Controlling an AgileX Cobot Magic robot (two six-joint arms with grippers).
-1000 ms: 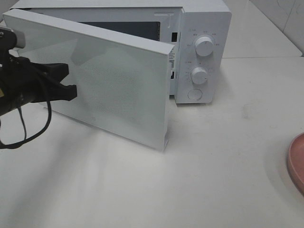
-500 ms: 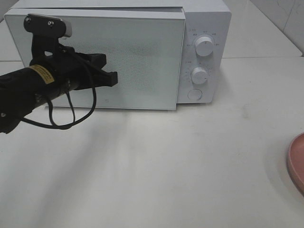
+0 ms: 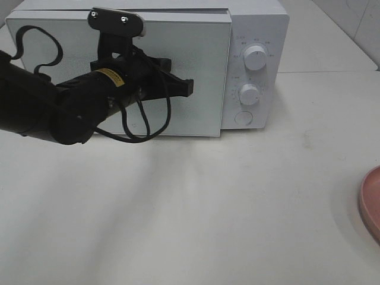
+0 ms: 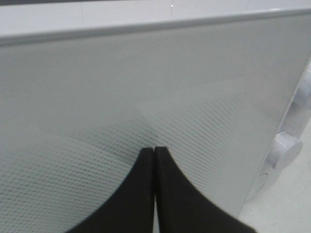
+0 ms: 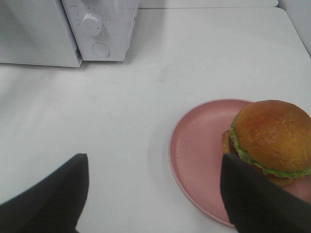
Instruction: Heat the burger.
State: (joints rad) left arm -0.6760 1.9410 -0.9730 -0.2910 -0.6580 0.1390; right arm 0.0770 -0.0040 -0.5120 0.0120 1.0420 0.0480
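The burger (image 5: 272, 133) sits on the far right part of a pink plate (image 5: 199, 141), seen only in the right wrist view. My right gripper (image 5: 153, 161) hangs open above the table beside the plate, holding nothing; it is outside the exterior view. The white microwave (image 3: 255, 35) stands at the back with its door (image 3: 202, 59) nearly closed. My left gripper (image 3: 190, 88) is shut and empty, its tips (image 4: 154, 151) right at the door's front panel (image 4: 146, 87) near its right side.
Two knobs (image 3: 255, 58) and a round button (image 3: 243, 117) are on the microwave's right panel. Only an edge of the pink plate (image 3: 371, 199) shows at the right border of the exterior view. The left arm's cable loops in front of the door.
The microwave door swung from half open to nearly closed. My left gripper travelled rightward along the door's front, staying shut. The right gripper has not changed.
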